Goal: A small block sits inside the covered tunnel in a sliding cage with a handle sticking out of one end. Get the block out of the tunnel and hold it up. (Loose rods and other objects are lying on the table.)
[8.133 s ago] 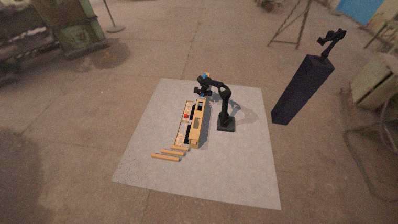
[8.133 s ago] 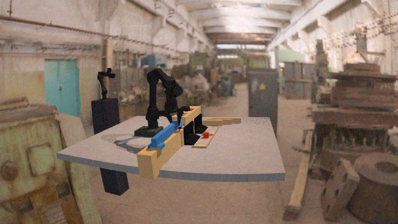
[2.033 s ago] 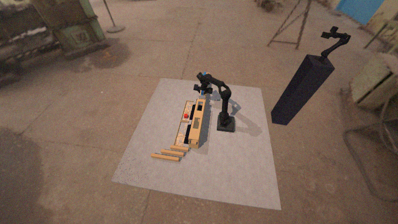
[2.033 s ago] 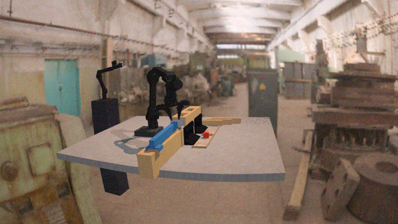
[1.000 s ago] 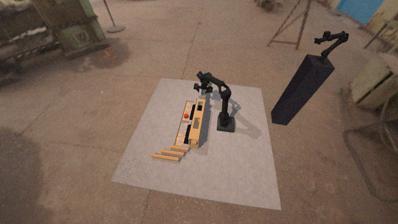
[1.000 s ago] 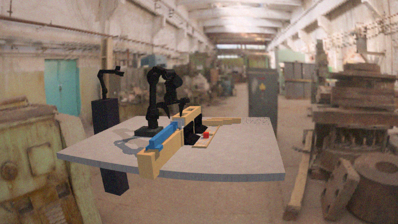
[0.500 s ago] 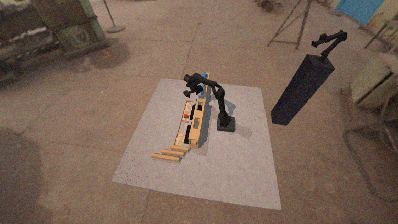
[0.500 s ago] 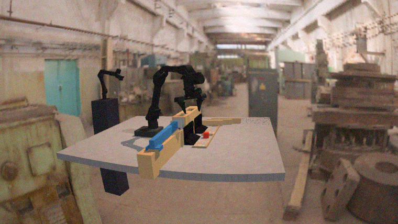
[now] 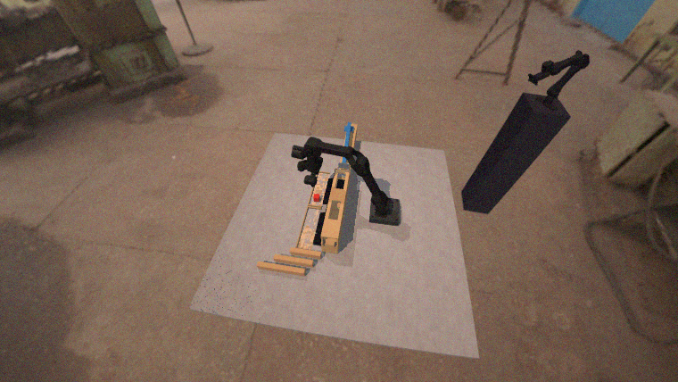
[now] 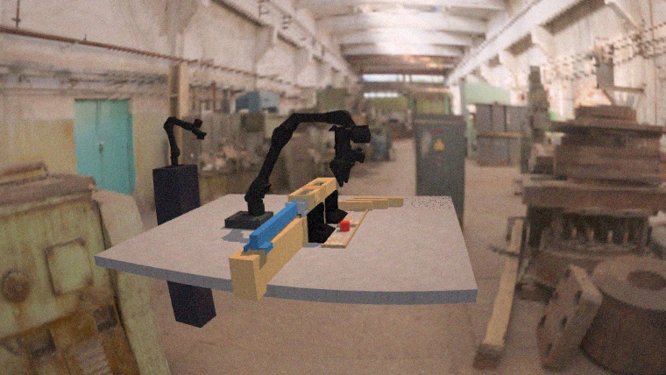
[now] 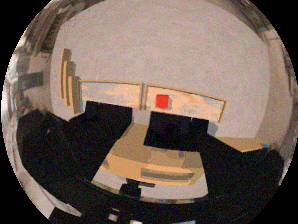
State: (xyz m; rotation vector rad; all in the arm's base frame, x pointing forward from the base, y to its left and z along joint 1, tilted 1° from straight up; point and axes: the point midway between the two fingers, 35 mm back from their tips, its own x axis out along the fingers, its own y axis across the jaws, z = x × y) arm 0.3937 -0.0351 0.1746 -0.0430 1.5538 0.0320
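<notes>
Tabletop (image 9: 408, 294) (image 10: 396, 274) (image 11: 165, 40): pale grey, carries the whole setup. Dark pedestal (image 9: 515, 152) (image 10: 177, 190) well apart, w/ a 2nd black arm (image 9: 564, 66) (image 10: 172, 135) on top. Working arm (image 9: 336, 147) (image 10: 308, 116) bent over the wooden tunnel (image 9: 337, 195) (image 10: 321, 194) (image 11: 122, 162), which has cutouts in its top. Blue handle (image 9: 347, 142) (image 10: 274, 225) sticks out one end, along a wooden rail (image 10: 284, 246). Shallow 2-compartment tray (image 9: 310, 206) (image 10: 354, 230) (image 11: 144, 95) lies alongside; black pcs btwn it & tunnel. 3 wooden rods (image 9: 293, 260) (image 10: 372, 202) (image 11: 69, 82) near the far end from handle. Hand (image 9: 308, 173) (image 10: 343, 180) (image 11: 161, 127) up high, fingers spread, nothing gripped. Red block (image 9: 316, 197) (image 10: 344, 225) (image 11: 162, 101) out of tunnel, in tray compt. nearer handle; not held up.
</notes>
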